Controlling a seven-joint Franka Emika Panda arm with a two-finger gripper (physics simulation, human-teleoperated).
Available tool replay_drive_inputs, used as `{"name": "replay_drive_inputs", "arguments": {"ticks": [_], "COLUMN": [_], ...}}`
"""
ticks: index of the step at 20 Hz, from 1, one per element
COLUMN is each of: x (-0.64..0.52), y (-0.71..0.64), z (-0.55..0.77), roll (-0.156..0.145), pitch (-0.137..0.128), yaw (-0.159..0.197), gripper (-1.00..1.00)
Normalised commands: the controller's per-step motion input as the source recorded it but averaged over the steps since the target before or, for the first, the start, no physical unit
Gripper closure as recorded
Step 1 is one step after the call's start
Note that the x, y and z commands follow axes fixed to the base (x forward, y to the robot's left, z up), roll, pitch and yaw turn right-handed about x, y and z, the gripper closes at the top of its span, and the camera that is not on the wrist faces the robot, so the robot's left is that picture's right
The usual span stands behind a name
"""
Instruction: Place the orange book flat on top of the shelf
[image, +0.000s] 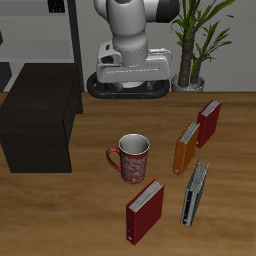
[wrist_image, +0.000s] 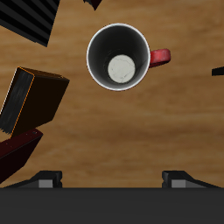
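Observation:
The orange book (image: 186, 148) stands upright on the table between a dark red book and a grey book. In the wrist view the orange book (wrist_image: 39, 101) shows from above, beside the mug. The shelf (image: 35, 125) is a low black-brown cabinet with a bare flat top, well apart from the book across the table. My gripper (wrist_image: 112, 180) is high above the table, open and empty, its two fingertips (wrist_image: 44, 179) wide apart. In the exterior view the hand (image: 130, 58) hangs near the robot's base, far back from the book.
A red patterned mug (image: 130, 158) stands mid-table, directly under the wrist camera (wrist_image: 118, 57). Dark red books stand farther back (image: 209, 122) and near the front edge (image: 145, 210). A grey book (image: 195, 193) is beside the latter. A potted plant (image: 200, 40) and a thin-framed rack (image: 50, 30) stand behind.

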Motion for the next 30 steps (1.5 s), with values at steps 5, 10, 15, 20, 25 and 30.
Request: {"name": "replay_drive_inputs", "arguments": {"ticks": [5, 10, 15, 20, 25, 30], "x": [-0.04, -0.08, 0.07, 0.11, 0.19, 0.23], "y": [0.16, 0.44, 0.58, 0.62, 0.35, 0.1], "z": [0.0, 0.03, 0.02, -0.07, -0.06, -0.18], "roll": [0.011, -0.003, 0.026, 0.051, 0.007, -0.001], "pitch": [0.002, -0.056, -0.033, -0.025, -0.06, -0.004], "yaw": [-0.005, 0.026, -0.027, 0.002, 0.011, -0.01], "gripper": [-1.0, -1.0, -1.0, -1.0, -1.0, -1.0]}}
